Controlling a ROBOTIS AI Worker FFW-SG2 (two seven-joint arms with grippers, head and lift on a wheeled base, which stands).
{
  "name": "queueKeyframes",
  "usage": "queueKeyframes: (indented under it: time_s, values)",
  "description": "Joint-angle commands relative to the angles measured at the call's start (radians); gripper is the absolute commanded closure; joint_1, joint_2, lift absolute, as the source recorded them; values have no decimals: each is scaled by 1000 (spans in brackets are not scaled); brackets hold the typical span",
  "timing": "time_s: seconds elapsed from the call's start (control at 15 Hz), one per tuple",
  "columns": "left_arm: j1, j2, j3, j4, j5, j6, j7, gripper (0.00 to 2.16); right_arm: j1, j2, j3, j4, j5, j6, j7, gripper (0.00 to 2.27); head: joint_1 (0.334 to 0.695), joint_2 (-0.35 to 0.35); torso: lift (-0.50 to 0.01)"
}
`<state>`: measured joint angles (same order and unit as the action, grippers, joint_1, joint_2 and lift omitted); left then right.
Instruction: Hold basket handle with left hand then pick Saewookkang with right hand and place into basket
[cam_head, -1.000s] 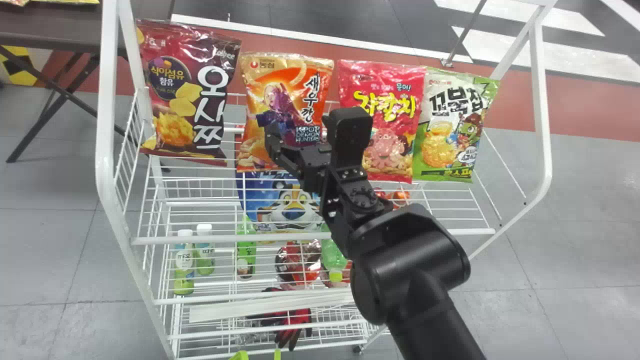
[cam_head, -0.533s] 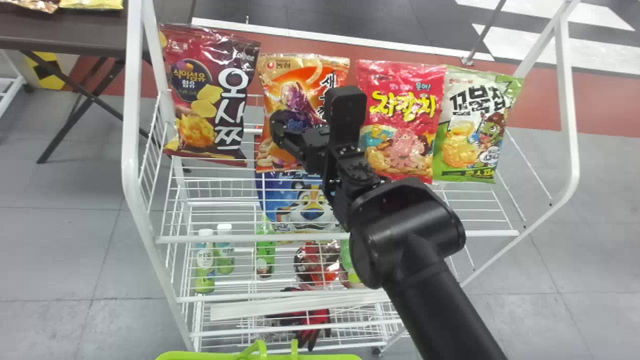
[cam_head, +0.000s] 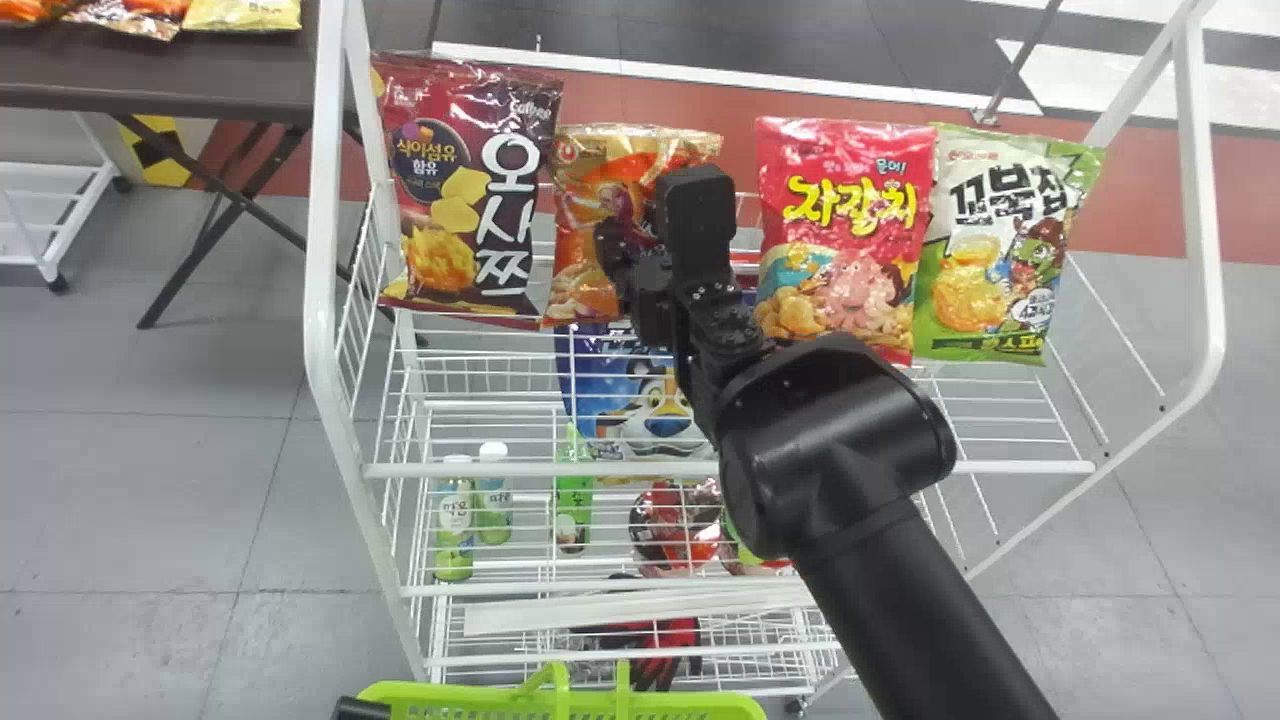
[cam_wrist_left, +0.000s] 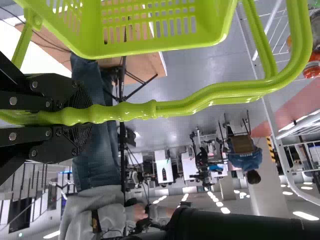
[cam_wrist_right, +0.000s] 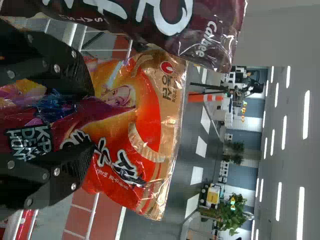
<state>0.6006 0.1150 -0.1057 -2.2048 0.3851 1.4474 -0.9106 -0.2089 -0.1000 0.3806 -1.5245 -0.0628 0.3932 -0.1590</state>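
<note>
Table (cam_head: 150, 92): at the far left, with small snack packets (cam_head: 243, 14) on top.
Basket (cam_head: 450, 697): lime green, low at the near side of the white rack (cam_head: 328, 330).
Left gripper (cam_wrist_left: 82, 118): closed around the basket's handle (cam_wrist_left: 192, 106), which runs out between its fingers.
Dark red bag (cam_head: 470, 190): at the left end of the rack's upper shelf, propped upright.
Bottles (cam_head: 455, 550): white-capped, lower in the rack, seen through the wires.
Saewookkang bag (cam_head: 578, 285): orange, just right of the dark red bag, at the upper shelf, its top facing up (the squeezed middle makes it bulge beyond the fingertips).
Right gripper (cam_head: 625, 262): gripping the Saewookkang bag, one finger on each side.
Blue bag (cam_head: 600, 395): below the Saewookkang bag, behind shelf wires.
Pink-red bag (cam_head: 845, 225): right of the right gripper, upright.
Green-and-white bag (cam_head: 990, 250): at the right end of the row, beside the pink-red bag.
</note>
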Motion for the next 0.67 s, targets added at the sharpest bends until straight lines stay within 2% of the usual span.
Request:
queueKeyframes:
  time_s: [0.0,0.2,0.6]
  values:
    - [-2,0,0,-1,1,3,-1,1703,39,-10,0,-66,11,17,-33,2243,695,-165,-19]
    - [1,0,-5,-7,1,3,-2,1703,100,-44,-8,-195,3,66,-70,2243,695,-188,-19]
    - [28,-2,-19,-49,-5,3,7,1703,307,-144,-85,-560,-68,198,-94,2243,695,-264,-19]
